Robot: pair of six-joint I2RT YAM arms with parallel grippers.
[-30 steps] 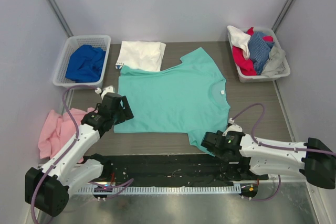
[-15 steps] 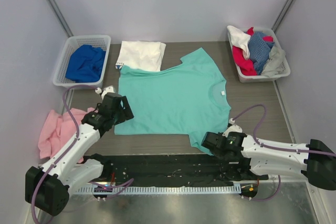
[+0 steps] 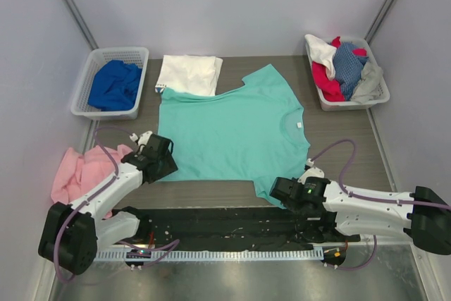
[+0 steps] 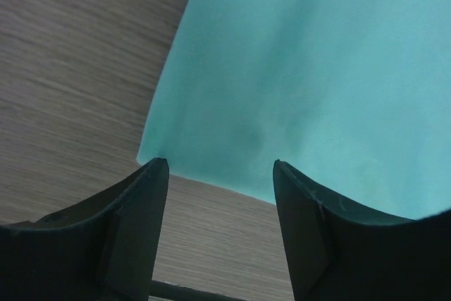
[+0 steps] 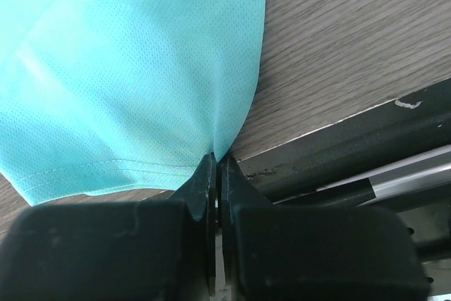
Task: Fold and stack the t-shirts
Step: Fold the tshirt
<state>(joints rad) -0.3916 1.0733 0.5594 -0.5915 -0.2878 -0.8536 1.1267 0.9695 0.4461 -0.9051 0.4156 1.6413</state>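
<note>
Right gripper point(image 5: 217, 163) pinching the edge of one mint-green t-shirt point(image 3: 232, 128), left gripper point(image 4: 220, 174) spread over its corner, one folded white t-shirt point(image 3: 189, 74), two baskets point(image 3: 120, 50).

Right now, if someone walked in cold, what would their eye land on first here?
A mint-green t-shirt spread flat across the middle of the table, with the right gripper shut on its near right edge and the left gripper open at its near left corner. After that, the basket at far right, heaped with red, grey and white clothes.
</note>
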